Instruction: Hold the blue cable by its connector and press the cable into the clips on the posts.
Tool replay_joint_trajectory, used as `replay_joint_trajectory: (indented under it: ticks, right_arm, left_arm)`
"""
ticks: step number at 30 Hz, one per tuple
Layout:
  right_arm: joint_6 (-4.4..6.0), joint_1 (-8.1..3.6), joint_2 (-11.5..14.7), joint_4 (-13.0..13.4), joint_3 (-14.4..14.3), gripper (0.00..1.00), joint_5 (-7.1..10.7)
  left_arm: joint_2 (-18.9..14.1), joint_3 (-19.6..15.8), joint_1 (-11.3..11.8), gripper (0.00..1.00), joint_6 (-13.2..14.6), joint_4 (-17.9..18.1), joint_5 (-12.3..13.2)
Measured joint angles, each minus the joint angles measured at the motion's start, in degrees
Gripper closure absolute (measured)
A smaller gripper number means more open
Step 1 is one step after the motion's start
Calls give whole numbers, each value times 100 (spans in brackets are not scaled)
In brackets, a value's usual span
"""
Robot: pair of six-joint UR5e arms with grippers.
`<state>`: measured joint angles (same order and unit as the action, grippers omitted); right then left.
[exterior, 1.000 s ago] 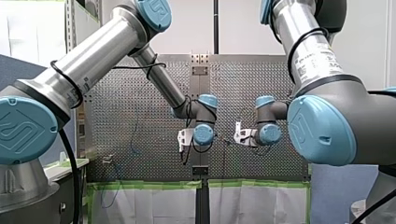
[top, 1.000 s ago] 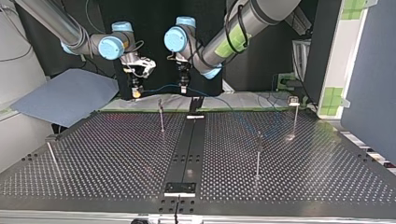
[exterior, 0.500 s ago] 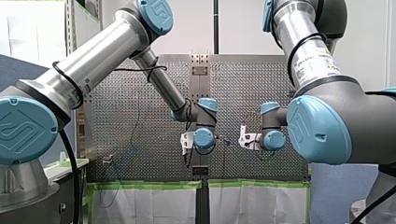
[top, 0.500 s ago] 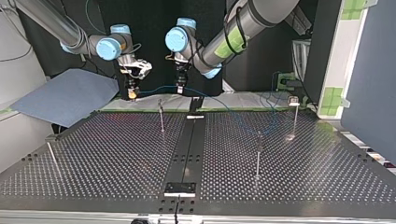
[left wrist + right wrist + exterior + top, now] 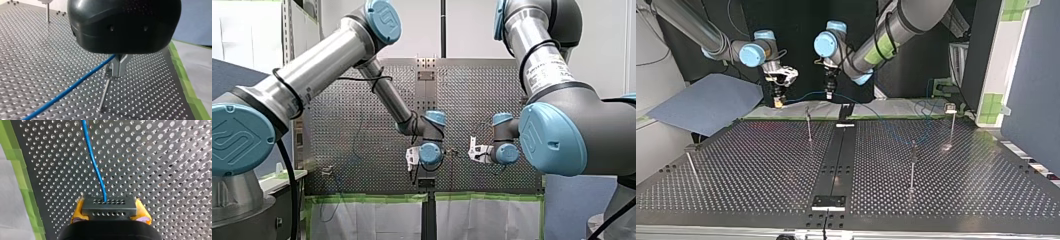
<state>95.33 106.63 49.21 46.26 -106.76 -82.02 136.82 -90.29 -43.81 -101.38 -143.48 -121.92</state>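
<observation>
Right now my right hand (image 5: 110, 210) is closed on the dark connector (image 5: 107, 204), its yellow pads (image 5: 79, 208) squeezing it from both sides. The blue cable (image 5: 96, 167) runs straight out ahead over the counter (image 5: 175, 170). My left hand (image 5: 115, 74) has its metal fingers (image 5: 122, 65) drawn together around the same cable a little way along, off to one side of a thin post (image 5: 104, 93). That post's clip is hidden behind my fingers, so I can only guess the cable sits just beside it, not in it.

That is where I see the trouble. If I press down slightly beside the clip, the cable slides off and my fingers strike or bend the post. If my hands pull apart as I press, the taut stretch between them could drag the connector out of the pads. Another post (image 5: 912, 162) stands well apart, and the loose cable trailing that way could snag.
</observation>
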Motion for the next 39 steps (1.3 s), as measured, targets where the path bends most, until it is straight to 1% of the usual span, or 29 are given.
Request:
replay_joint_trajectory:
  ticks: [4, 7, 12, 15, 19, 23, 27, 31, 35, 39]
  right_arm:
    - [-2, -45, -9, -49, 37, 100, 5]
    - [-2, -87, -12, -75, 63, 100, 7]
    - [3, -168, -14, -163, 116, 100, 13]
    - [40, -223, -13, -188, 157, 100, 44]
    - [109, -280, -17, -203, 248, 100, 188]
    - [138, -332, -21, -199, 297, 100, 355]
    - [153, -411, -26, -190, 313, 100, 572]
    - [206, -521, -32, -222, 314, 100, 809]
    - [217, -602, -41, -233, 312, 100, 959]
    - [236, -662, -49, -180, 313, 100, 1122]
  left_arm:
    - [204, 197, -15, 100, -31, 32, -43]
    - [261, 304, -48, 100, -65, 114, -113]
    - [355, 498, -71, 100, -176, 233, -150]
    - [462, 639, -61, 100, -199, 226, -150]
    - [665, 853, -26, 100, -224, 192, -81]
    - [789, 984, -37, 100, -238, 168, -54]
    - [817, 1027, -33, 100, -254, 169, -60]
    - [818, 1033, -3, 100, -302, 174, -49]
    - [822, 1037, 36, 100, -331, 190, 0]
    - [818, 1041, 44, 100, -337, 203, 88]
